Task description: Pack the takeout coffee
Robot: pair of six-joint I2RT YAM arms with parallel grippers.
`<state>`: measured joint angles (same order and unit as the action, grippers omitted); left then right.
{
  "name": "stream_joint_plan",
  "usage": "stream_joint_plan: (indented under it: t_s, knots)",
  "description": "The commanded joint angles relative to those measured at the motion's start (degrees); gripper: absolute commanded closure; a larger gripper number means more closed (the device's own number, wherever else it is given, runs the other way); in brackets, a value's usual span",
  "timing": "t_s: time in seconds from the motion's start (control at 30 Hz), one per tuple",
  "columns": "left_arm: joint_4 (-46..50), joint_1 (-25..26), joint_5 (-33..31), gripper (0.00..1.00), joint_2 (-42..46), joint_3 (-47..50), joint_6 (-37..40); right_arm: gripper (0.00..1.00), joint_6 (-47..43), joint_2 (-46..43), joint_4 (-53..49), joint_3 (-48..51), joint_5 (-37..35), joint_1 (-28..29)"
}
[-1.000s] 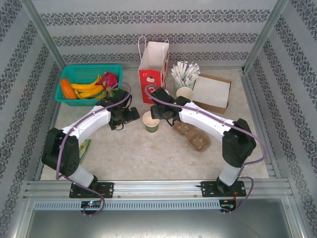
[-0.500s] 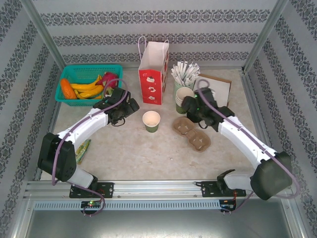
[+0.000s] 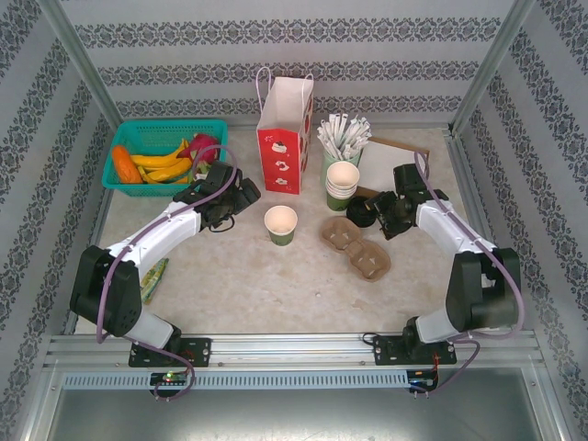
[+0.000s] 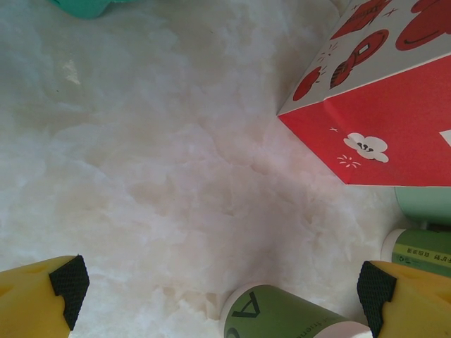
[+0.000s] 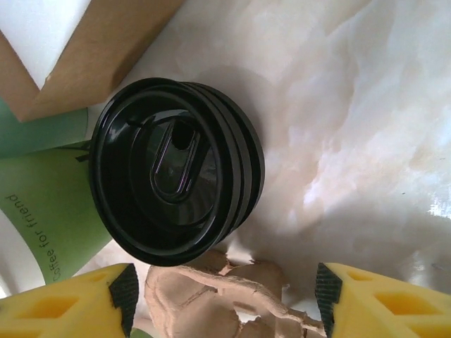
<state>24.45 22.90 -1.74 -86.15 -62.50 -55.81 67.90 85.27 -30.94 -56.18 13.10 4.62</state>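
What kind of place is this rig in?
Probably a lab test cell dressed as a takeout coffee counter: wallpapered panels in a metal frame, stacked paper cups, pulp cup carriers, red gift bag.

Lab test cell; alu frame (image 3: pixel 294 347)

Gift bag (image 4: pixel 373 113) cropped top and right, paper cup (image 4: pixel 282 317) cut off below, cardboard carrier (image 5: pixel 204 303) cut by bottom edge

White arms (image 3: pixel 156 234) with black joints (image 3: pixel 478 294), purple cables (image 3: pixel 107 276); yellow fingers (image 4: pixel 35 303), seemingly black-padded.
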Motion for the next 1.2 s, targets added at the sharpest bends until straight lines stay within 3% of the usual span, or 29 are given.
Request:
stream_joint_plan:
  t_s: [0.0, 0.1, 0.23, 0.77, 1.17]
  knots:
    - [6.2, 0.7, 0.5, 0.00, -1.3, -3.4, 0.9, 0.35, 10.9, 1.5, -1.5, -2.0, 1.9, 0.0]
    - [10.8, 0.7, 3.1, 0.00, -2.2, -5.7, 5.9, 0.44, 17.1, 3.1, -0.3, -1.8, 1.8, 0.0]
    - [16.8, 0.7, 3.8, 0.00, -4.0, -7.4, 9.8, 0.46, 18.8, 7.2, -0.1, -4.2, 4.7, 0.0]
    - [17.1, 0.7, 5.8, 0.00, -8.6, -8.5, 9.0, 0.58, 20.4, 11.4, 0.3, -6.0, 4.1, 0.0]
    - [17.5, 0.7, 5.8, 0.00, -9.1, -8.4, 8.8, 0.75, 20.4, 11.2, 0.5, -5.9, 3.9, 0.0]
